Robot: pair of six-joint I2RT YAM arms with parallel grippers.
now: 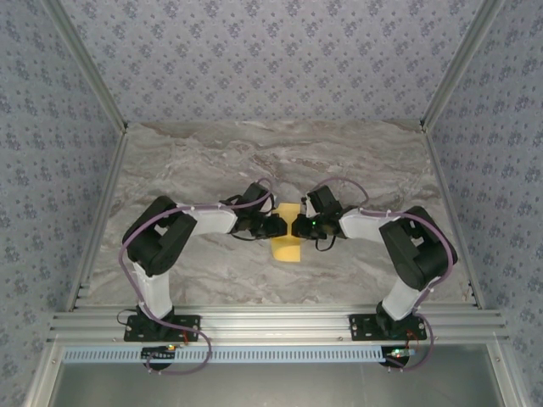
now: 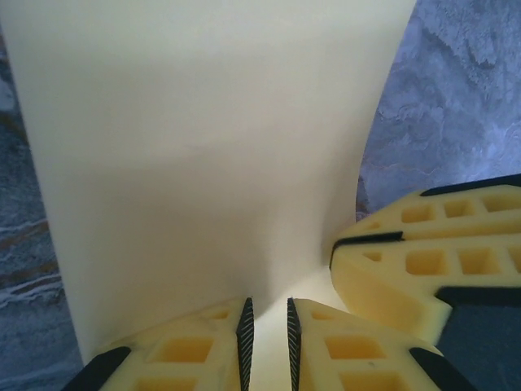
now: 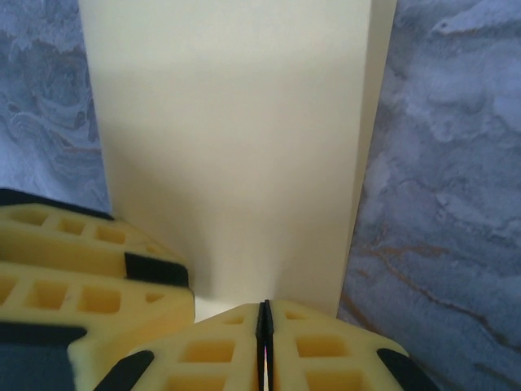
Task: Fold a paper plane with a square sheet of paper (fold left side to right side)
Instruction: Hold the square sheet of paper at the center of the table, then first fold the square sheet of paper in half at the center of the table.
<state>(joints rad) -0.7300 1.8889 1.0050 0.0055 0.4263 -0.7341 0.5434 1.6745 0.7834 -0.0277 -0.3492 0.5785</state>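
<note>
At the middle of the desk (image 1: 212,161), both arms meet tip to tip over the square sheet of paper (image 1: 287,248). From above it reads as a narrow yellow strip. Left fingers (image 1: 273,225) are on its left edge, right fingers (image 1: 302,225) on its right, and the near end pokes out toward the bases.

Right wrist cam: right fingers (image 3: 326,350) are pressed together, pads meeting in a thin seam, down on the sheet partway along its length. The paper runs straight away from the tips, with a second layer showing along its right side. Left fingers (image 3: 81,269) sit just beside, at lower left.

Left wrist cam: left fingers (image 2: 195,350) stand a narrow slot apart. The sheet (image 2: 203,147) runs into that slot and curves upward. Can't tell if the pads actually bite. Right fingers (image 2: 423,252) are close by on the right, at the paper's edge.
</note>
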